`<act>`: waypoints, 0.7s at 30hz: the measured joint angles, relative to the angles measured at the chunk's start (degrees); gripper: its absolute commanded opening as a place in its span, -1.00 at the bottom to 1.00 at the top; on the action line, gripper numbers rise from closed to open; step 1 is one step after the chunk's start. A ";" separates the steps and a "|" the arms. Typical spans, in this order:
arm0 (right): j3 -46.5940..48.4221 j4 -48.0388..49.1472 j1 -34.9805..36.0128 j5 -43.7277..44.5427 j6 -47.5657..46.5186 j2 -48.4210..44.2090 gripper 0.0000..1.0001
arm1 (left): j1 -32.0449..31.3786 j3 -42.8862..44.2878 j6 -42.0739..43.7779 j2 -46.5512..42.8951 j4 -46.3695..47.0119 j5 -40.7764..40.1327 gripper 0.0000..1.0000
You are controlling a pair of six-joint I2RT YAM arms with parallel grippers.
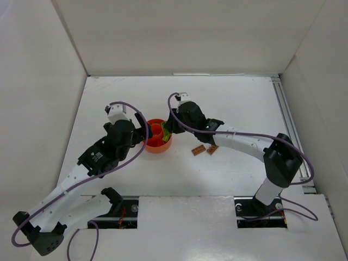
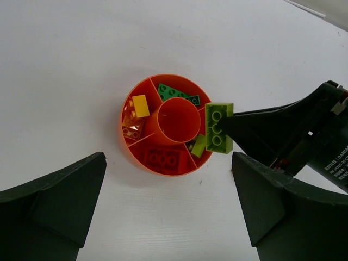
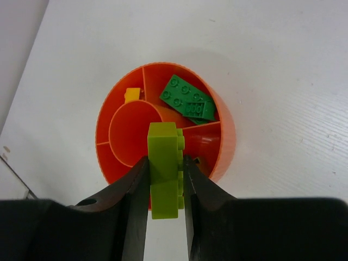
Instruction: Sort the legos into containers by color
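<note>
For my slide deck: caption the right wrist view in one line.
Right gripper holds a lime-green brick over the divided orange bowl, dark green bricks lying in one compartment.

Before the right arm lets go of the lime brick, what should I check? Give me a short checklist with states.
1. Right pincer shut on lime brick: ok.
2. Lime brick exactly over the compartment holding the lime piece: cannot tell.
3. Left pincer open, clear of the bowl: ok.
4. Green bricks in their own compartment: ok.
5. All bricks sorted: not ok, brown bricks lie on the table.
</note>
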 measured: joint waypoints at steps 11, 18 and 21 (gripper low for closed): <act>-1.27 3.98 0.72 8.74 -2.12 -0.09 -0.67 | 0.00 -0.96 0.02 0.02 -0.15 0.09 1.00; -9.84 20.26 2.54 11.85 -10.58 -0.33 -0.71 | 0.00 -0.96 0.07 0.02 -0.13 0.09 1.00; -10.82 24.33 2.56 11.89 -13.38 -0.28 -0.71 | 0.00 -0.96 0.09 0.02 -0.13 0.09 1.00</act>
